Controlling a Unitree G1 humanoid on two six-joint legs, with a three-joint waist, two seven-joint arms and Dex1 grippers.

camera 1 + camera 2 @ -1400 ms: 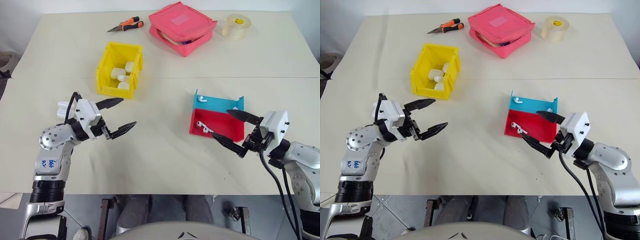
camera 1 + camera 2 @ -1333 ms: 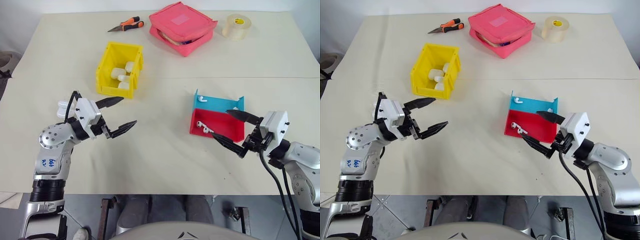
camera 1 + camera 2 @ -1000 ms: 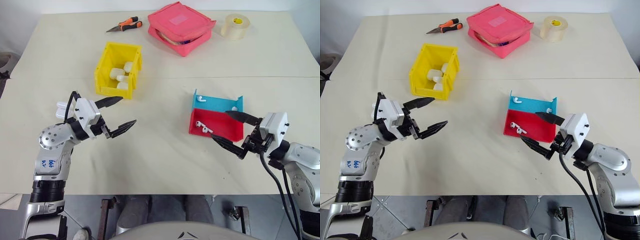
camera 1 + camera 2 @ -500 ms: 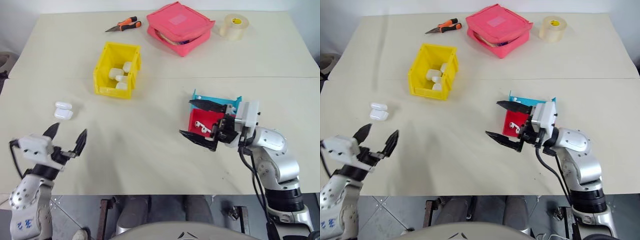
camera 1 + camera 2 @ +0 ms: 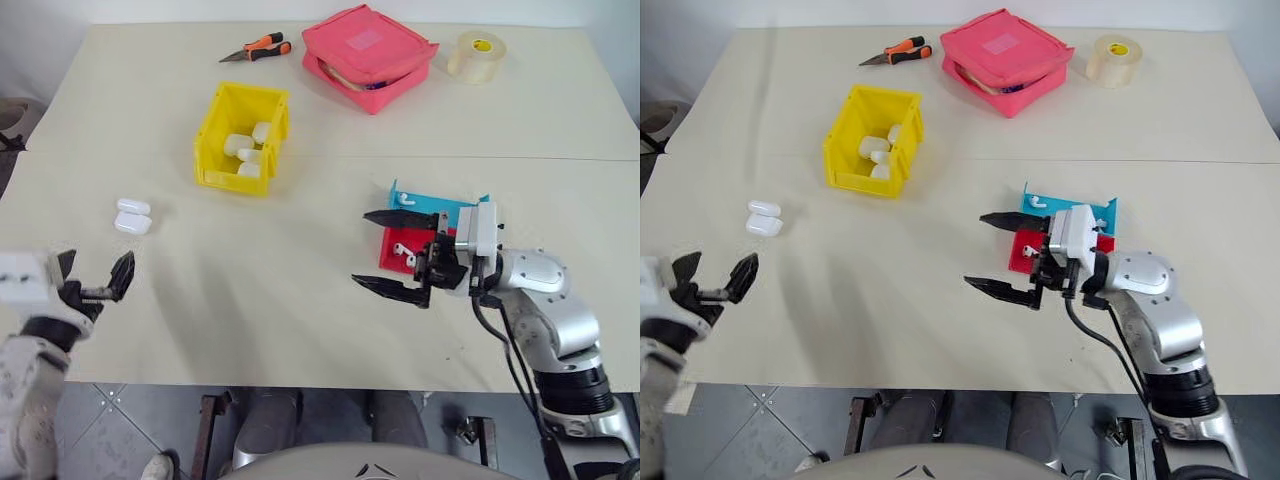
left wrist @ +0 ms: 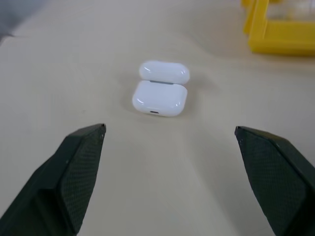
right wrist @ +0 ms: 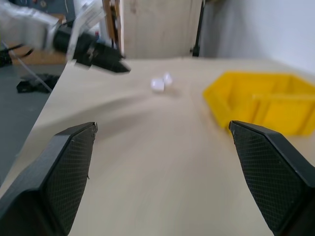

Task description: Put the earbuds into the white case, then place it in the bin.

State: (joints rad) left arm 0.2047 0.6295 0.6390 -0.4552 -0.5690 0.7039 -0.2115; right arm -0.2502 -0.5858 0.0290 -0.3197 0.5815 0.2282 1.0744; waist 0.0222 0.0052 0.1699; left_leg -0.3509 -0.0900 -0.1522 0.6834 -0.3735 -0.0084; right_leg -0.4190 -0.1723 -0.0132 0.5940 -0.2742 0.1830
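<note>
White case (image 5: 132, 216): we see it lying on the cream desk (image 5: 300, 310) with its lid flipped open, near the robot's left edge and well apart from the bin.
Earbuds (image 5: 403, 252): we make out two small white buds on the red half of the blue-and-red tray (image 5: 440, 212) and another (image 5: 403, 198) on the blue half; the end effector in front may hide part of them.
Bin (image 5: 242, 152): yellow, standing beyond the case toward the desk's middle, with several white cases inside it.
Left end effector (image 5: 92, 280): we find it released, fingers spread, empty, just on the near side of the white case and pointing toward it.
Right end effector (image 5: 385, 251): also released and empty, fingers wide apart, pointing to the robot's left above the desk just beside the tray.
Far edge: we note a pink zip pouch (image 5: 368, 56), a roll of clear tape (image 5: 474, 55) and orange-handled pliers (image 5: 254, 47).
</note>
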